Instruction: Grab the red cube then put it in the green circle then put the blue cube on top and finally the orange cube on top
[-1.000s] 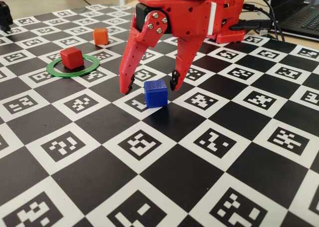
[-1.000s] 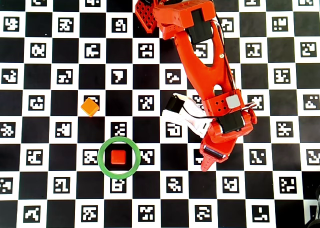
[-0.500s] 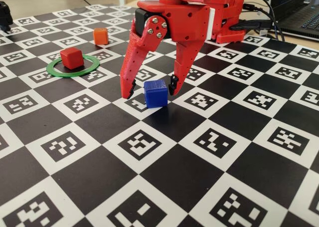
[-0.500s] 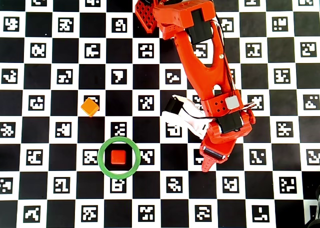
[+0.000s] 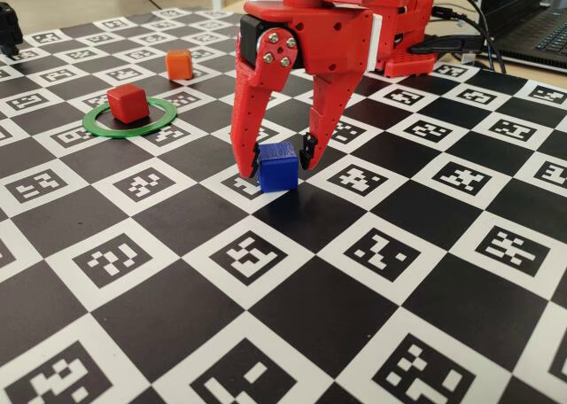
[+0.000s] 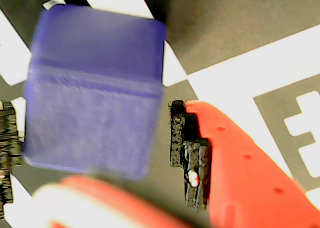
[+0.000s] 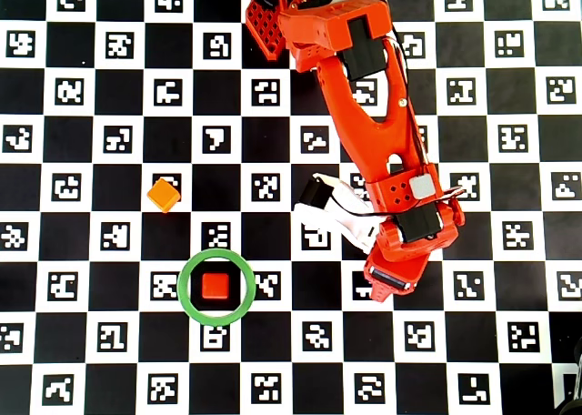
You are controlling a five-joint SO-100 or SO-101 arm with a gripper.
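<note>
- Blue cube point(image 5: 277, 166) sits on the checkered marker board point(image 5: 390, 271), between the two fingertips of the gripper point(image 5: 275, 158) in the fixed view; it rests on the board surface, not lifted.
- Fixed view, left to right: green circle point(image 5: 97, 127) lies flat at left with the red cube point(image 5: 128, 103) standing inside it; orange cube point(image 5: 179, 64) stands behind and to the right of the ring, clear of it; the red arm descends onto the blue cube near centre; a laptop point(image 5: 532, 23) shows at the upper right edge.
- Claw state, fixed view: jaws nearly closed around the blue cube, left fingertip point(image 5: 245, 168) at its left face, right fingertip at its right face. Firm contact cannot be confirmed from this view.
- Wrist view: blue cube point(image 6: 95, 90) fills the left half, blurred. The dark pad of the right finger point(image 6: 187, 153) stands just beside the cube's right face with a narrow gap visible; a sliver of the other pad point(image 6: 7, 138) touches or nearly touches the left face at the frame edge.
- Overhead view: the arm point(image 7: 373, 142) covers the blue cube entirely; it is not visible here. This view alone shows the red cube point(image 7: 215, 286) centred in the green circle point(image 7: 185, 297), and the orange cube point(image 7: 164, 195) up-left of the ring, well apart from the gripper.
</note>
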